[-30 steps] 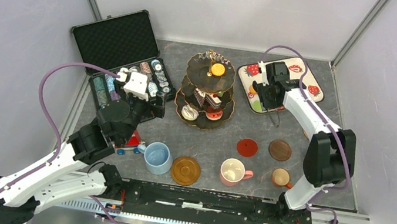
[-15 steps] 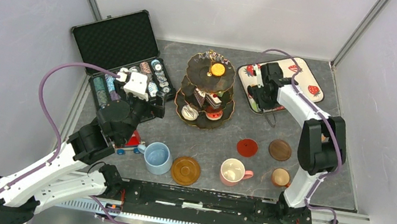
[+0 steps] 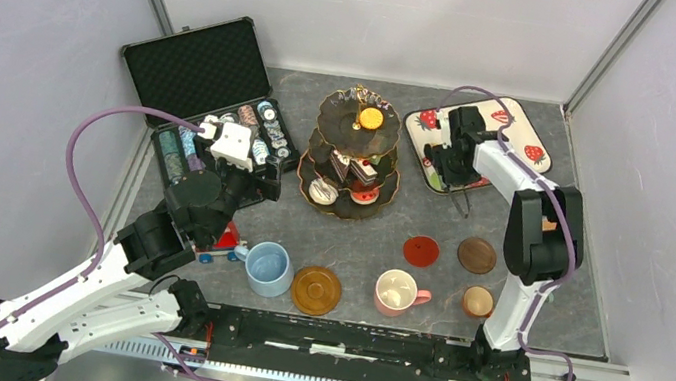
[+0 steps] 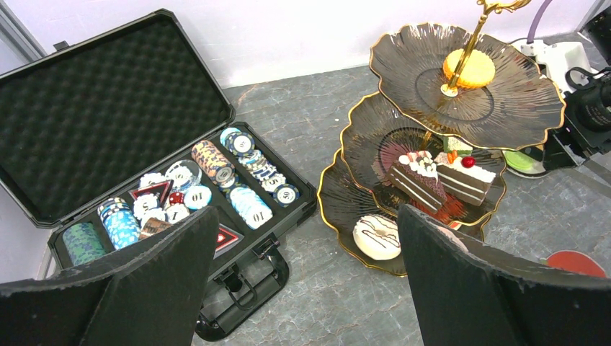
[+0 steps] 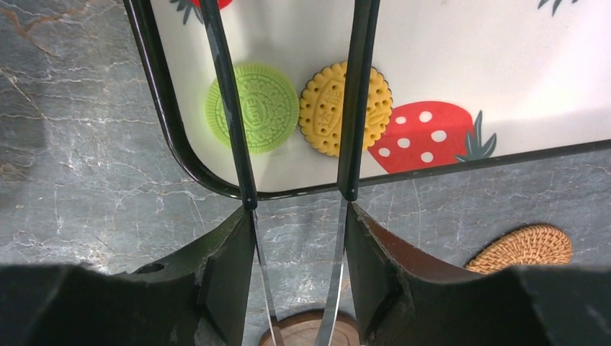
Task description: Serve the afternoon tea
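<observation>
The right gripper (image 5: 297,245) holds tongs (image 5: 227,94) over the tray (image 5: 447,58) corner; the left gripper (image 4: 306,223) is wide open. The thin tongs could slip off the flat yellow cookie (image 5: 320,108)

Overhead view covers the table (image 3: 411,217); wrist views sit close, left sharing the stand (image 3: 339,125) (image 4: 504,101).

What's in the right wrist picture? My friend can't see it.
The robot's fingers hold black-tipped tongs over a strawberry-print tray, one arm crossing a green cookie, the other a yellow cookie. A woven coaster lies on the grey table near the tray.
</observation>
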Robot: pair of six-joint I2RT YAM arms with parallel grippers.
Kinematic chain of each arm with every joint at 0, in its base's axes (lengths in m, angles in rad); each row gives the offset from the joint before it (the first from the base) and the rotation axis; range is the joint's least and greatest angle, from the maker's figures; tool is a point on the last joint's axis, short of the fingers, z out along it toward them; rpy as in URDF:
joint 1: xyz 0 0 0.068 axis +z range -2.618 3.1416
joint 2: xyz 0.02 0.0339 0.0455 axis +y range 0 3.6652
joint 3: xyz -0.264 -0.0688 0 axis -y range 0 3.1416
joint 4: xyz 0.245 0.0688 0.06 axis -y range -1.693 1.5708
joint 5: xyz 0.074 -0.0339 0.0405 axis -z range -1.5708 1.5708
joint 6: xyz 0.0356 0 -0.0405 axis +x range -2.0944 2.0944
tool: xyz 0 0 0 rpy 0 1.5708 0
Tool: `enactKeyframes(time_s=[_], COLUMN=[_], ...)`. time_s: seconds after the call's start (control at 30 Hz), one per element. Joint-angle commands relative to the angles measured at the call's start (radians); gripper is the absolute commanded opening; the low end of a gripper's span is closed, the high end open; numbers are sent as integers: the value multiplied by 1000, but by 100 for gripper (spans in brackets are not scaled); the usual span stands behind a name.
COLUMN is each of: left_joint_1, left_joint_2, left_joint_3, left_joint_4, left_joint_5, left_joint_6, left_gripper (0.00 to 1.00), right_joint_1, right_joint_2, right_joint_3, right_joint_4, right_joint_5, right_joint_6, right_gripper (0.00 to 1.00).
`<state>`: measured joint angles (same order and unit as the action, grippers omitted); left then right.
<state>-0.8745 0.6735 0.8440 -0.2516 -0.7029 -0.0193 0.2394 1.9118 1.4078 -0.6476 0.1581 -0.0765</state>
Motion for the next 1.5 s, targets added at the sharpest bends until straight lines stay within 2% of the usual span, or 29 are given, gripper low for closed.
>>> enactKeyframes(time_s=[0.0, 0.23, 0.47, 0.77, 0.93, 1.1, 1.27, 1.47], left_joint_1=[5, 5, 5, 5, 5, 5, 6, 6], left_joint_2=[0, 0, 0, -4, -2, 2, 1, 1], left_joint_3=[12, 12, 12, 13, 14, 17, 17, 17], left_joint_4=[25, 25, 25, 23, 23, 22, 20, 20], left_joint_5=[-7, -6, -4, -2, 4, 13, 8, 8], left_joint_6=[-6, -7, -8, -11, -15, -19, -19, -20], left_gripper=[100, 100, 100, 100, 100, 100, 100, 100], right_joint_1=[2, 3, 3, -10, -25, -23, -8, 70], right_joint_2=[22, 38, 14, -261, -497, -652, -632, -533], right_joint_3=[59, 83, 92, -58, -172, -194, -127, 13], right_joint_4=[23, 19, 20, 109, 197, 256, 244, 194], right_joint_5=[-14, -14, -14, -10, -113, -332, -556, -587], right_joint_6=[-5, -5, 1, 27, 8, 14, 46, 46], right_gripper=[51, 45, 29, 22, 22, 22, 22, 23])
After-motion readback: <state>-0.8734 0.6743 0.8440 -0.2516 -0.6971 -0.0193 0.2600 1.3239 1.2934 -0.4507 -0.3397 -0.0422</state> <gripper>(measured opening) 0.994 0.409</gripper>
